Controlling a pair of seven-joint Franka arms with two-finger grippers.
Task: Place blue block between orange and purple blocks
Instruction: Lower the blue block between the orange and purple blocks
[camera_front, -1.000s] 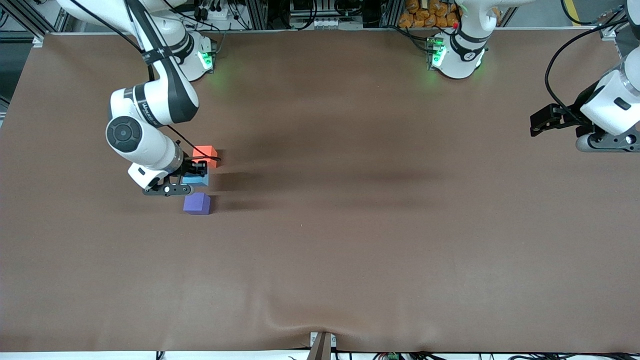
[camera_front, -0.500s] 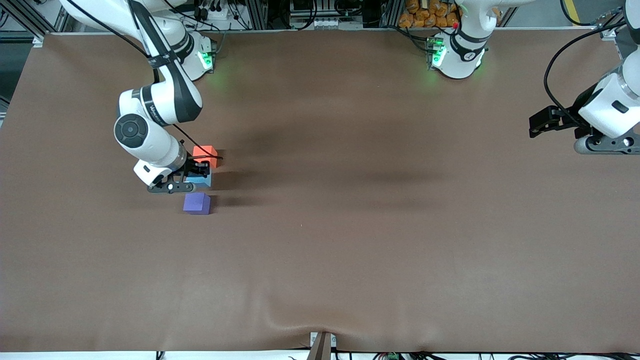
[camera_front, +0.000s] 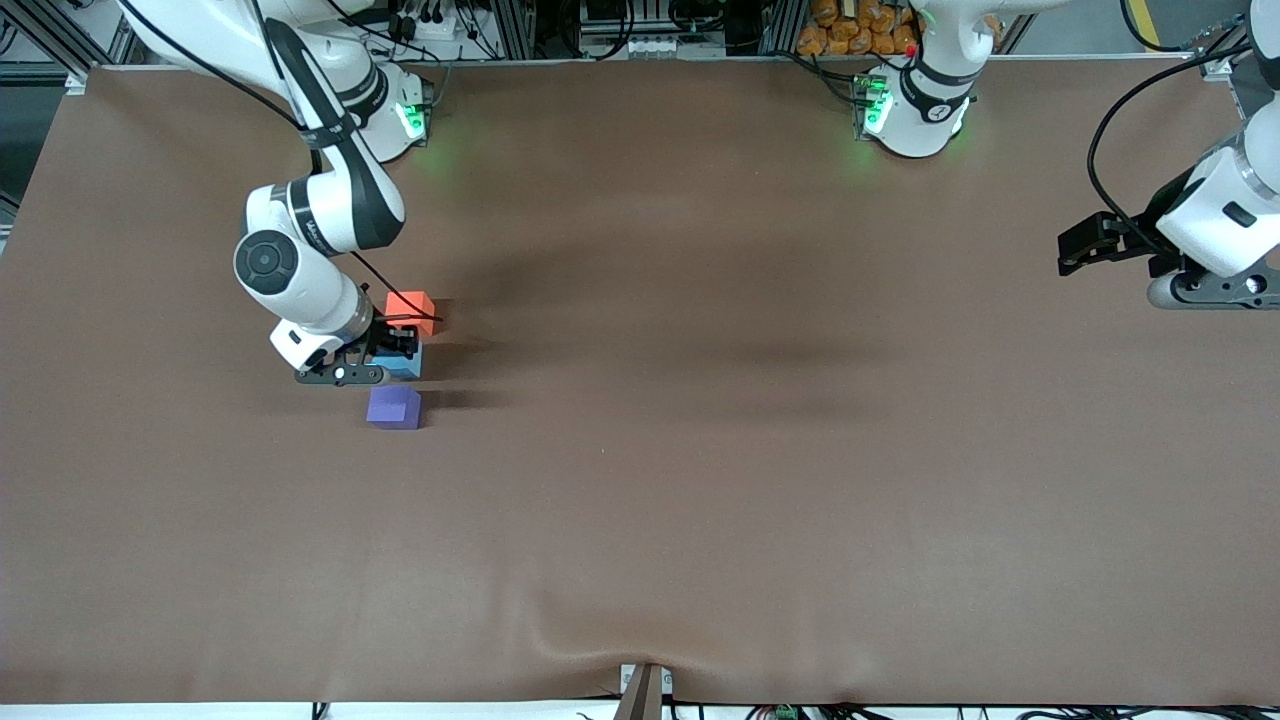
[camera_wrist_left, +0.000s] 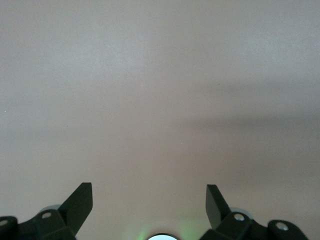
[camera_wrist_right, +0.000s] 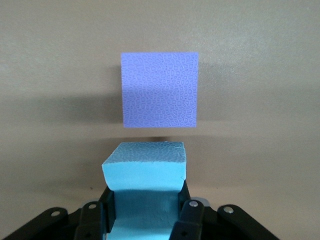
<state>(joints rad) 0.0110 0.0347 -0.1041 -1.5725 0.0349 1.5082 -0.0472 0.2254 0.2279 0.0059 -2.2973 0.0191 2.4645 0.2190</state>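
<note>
The blue block (camera_front: 403, 362), left of centre in the front view, sits in the right tool (camera_front: 392, 352), whose fingers are closed on its sides, in the gap between the orange block (camera_front: 411, 310) above and the purple block (camera_front: 394, 407) below. Whether it rests on the worktop (camera_front: 700, 450) is unclear. The left tool (camera_front: 1085, 243) waits at the right edge, spread wide and empty.

Blue block (camera_front: 404, 364) half under right gripper (camera_front: 392, 352)

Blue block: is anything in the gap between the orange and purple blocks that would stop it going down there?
Nothing visible. The right tool holds the blue block over the gap between the orange block and purple block. The left tool waits, open.
</note>
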